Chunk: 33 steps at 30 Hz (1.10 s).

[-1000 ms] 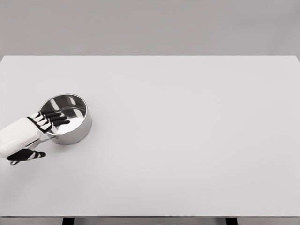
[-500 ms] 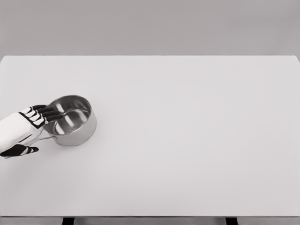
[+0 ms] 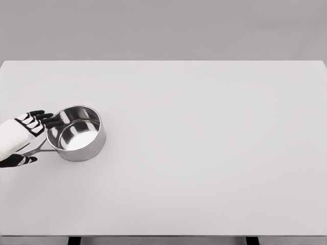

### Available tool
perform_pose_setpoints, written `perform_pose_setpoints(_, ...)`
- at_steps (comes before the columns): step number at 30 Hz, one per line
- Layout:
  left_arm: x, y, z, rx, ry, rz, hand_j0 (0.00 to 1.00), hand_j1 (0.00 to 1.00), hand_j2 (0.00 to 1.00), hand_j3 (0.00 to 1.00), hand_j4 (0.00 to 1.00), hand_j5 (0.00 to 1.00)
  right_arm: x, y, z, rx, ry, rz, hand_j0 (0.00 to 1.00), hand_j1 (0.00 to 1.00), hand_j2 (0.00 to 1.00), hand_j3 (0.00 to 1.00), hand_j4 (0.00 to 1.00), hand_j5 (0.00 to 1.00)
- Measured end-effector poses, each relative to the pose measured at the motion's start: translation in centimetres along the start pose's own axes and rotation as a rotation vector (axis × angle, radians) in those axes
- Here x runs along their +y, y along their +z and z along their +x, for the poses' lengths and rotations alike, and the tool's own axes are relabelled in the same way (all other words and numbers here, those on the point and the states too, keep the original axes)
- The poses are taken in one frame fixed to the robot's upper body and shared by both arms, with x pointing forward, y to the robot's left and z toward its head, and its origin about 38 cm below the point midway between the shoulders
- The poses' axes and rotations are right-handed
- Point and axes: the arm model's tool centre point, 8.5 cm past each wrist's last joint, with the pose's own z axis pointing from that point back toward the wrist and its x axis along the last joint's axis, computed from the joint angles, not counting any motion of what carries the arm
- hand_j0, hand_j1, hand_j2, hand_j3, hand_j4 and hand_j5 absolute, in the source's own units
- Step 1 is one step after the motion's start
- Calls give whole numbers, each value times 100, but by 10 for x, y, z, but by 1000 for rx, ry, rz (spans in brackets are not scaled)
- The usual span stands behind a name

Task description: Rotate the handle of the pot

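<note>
Reaching in from the left edge, the left hand (image 3: 23, 135) sits right against the pot (image 3: 76, 133), which is on the left part of the worktop (image 3: 204, 153). Fingers (image 3: 42, 118) are stretched out flat-ish toward the pot's left rim, thumb (image 3: 18, 160) down below, and the thin metal handle (image 3: 37, 151) runs out toward the lower left, passing between them. Looks more like loose straddling than a real grip tbh; fingers are apart, nothing visibly clamped. Can't tell if the fingertips actually touch the rim or just overlap it from this angle.

Pot's upright, shiny steel, nothing visible inside. Right arm isn't anywhere in the shot.

How to do this step well, imo:
- push on the handle far from the pot body, more leverage that way, so the pot spins instead of sliding
- keep the push sideways along the surface, no downward pressure or the far side could tip up
- go slow. Smooth steel on a smooth top probably skates easily, and the pot is already near the left edge w/ not much room to drift
- if the fingers rest on the rim they could act as a pivot, but too much force there prob just shoves the whole thing right

Surface is plain pale grey, matte, w/ nothing else on it besides the pot. Behind it just a flat grey wall, and dark bits of the table's frame poke out at the bottom edge.
</note>
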Motion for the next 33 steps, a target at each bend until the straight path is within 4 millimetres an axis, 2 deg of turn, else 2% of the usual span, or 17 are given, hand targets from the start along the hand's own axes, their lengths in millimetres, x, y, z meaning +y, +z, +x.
perform_pose_setpoints(18, -3, 0, 0, 10, -21, -10, 100, 100, 100, 100, 100, 100, 0, 0, 0, 0, 0, 0, 100, 100, 100, 100, 100, 100)
perform_pose_setpoints(33, -16, 3, 2, 22, 11, -15, 100, 100, 100, 100, 100, 100, 0, 0, 0, 0, 0, 0, 100, 100, 100, 100, 100, 100)
